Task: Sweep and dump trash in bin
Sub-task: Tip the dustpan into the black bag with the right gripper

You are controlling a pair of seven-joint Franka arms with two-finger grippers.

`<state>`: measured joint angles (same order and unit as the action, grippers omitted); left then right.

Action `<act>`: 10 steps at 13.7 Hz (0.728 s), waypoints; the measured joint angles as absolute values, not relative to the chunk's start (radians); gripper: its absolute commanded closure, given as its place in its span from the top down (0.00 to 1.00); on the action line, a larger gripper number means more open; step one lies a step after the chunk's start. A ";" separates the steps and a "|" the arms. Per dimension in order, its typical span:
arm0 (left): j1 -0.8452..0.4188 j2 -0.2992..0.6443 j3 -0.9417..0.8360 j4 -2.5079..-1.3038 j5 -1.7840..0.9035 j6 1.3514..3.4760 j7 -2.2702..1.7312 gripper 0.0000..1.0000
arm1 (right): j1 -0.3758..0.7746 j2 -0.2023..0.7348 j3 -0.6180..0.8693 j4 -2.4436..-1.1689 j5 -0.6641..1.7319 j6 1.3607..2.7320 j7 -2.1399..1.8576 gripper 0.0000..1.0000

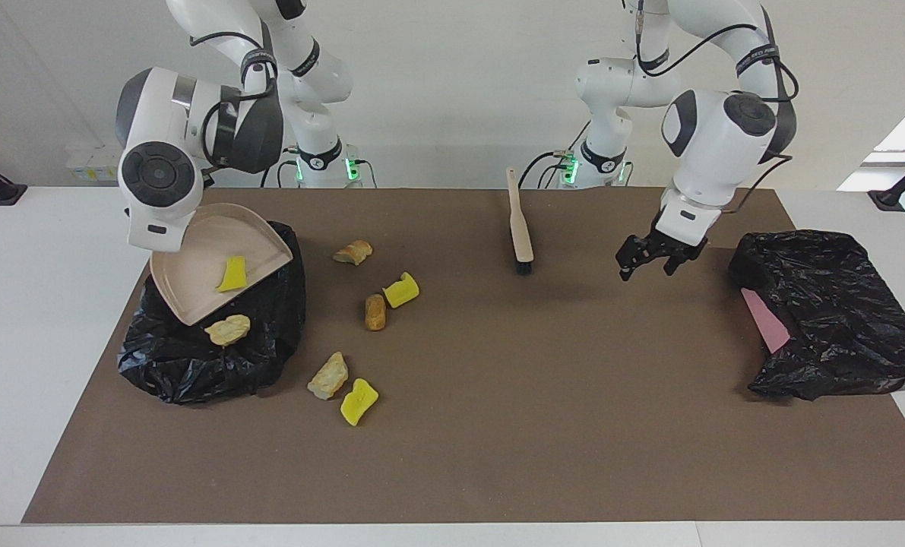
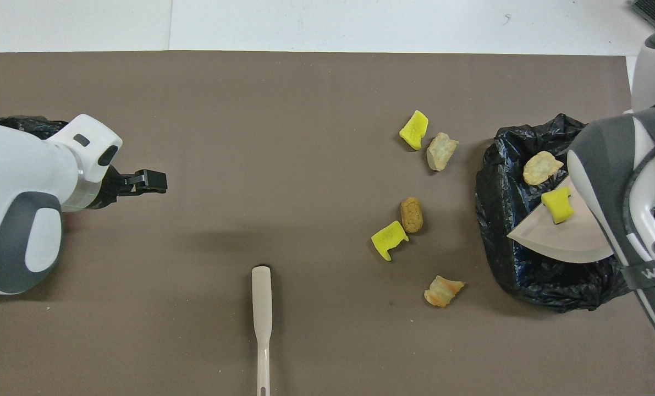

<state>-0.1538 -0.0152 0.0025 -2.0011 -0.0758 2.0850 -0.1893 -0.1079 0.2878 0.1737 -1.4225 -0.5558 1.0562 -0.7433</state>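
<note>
The beige dustpan (image 1: 209,262) hangs tilted, lip down, over the black bag bin (image 1: 216,357) at the right arm's end. My right gripper holds its handle, hidden under its own wrist. A yellow sponge piece (image 1: 232,273) sits near the pan's lip. One tan lump (image 1: 228,329) lies on the bag just below the lip. Several more trash pieces lie on the mat beside the bin, among them a croissant bit (image 1: 353,251) and a yellow chunk (image 1: 359,401). My left gripper (image 1: 647,267) hangs open and empty over the mat.
The beige hand brush (image 1: 520,228) lies flat on the brown mat (image 1: 498,425), nearer the robots than the mat's middle. A second black bag (image 1: 832,311) with a pink sheet inside sits at the left arm's end, close to my left gripper.
</note>
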 measured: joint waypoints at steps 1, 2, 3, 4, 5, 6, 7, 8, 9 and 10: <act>-0.123 -0.012 0.003 -1.986 -0.067 2.083 -0.122 1.00 | -0.106 0.289 0.174 -1.418 -0.556 1.049 -0.729 0.00; -0.096 -0.011 0.004 -1.967 -0.063 2.076 -0.062 1.00 | -0.103 0.289 0.174 -1.415 -0.556 1.043 -0.711 0.00; -0.074 -0.011 0.004 -1.940 -0.060 2.051 -0.009 1.00 | -0.100 0.289 0.174 -1.412 -0.556 1.035 -0.700 0.00; -0.061 -0.011 0.004 -1.906 -0.049 2.011 0.026 1.00 | -0.099 0.289 0.174 -1.410 -0.556 1.020 -0.700 0.00; -0.056 -0.011 0.004 -1.873 -0.031 1.967 0.044 1.00 | -0.099 0.289 0.174 -1.409 -0.559 1.004 -0.700 0.00; -0.056 -0.012 0.004 -1.835 -0.014 1.919 0.050 1.00 | -0.096 0.289 0.175 -1.406 -0.582 0.988 -0.702 0.00; -0.056 -0.013 0.001 -1.798 -0.008 1.869 0.053 1.00 | -0.084 0.290 0.178 -1.400 -0.630 0.973 -0.719 0.00; -0.057 -0.014 -0.002 -1.762 -0.007 1.820 0.054 1.00 | -0.065 0.290 0.180 -1.392 -0.685 0.960 -0.754 0.00; -0.057 -0.015 -0.004 -1.726 -0.007 1.768 0.055 1.00 | -0.042 0.290 0.182 -1.385 -0.738 0.949 -0.796 0.00; -0.057 -0.015 -0.006 -1.688 -0.007 1.717 0.055 1.00 | -0.021 0.290 0.184 -1.379 -0.786 0.938 -0.835 0.00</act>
<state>-0.0566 -0.0151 -0.0058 -1.6883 -0.0067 1.7166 0.0548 -0.0212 0.2904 0.1836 -1.3787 -0.7860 0.9377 -0.8347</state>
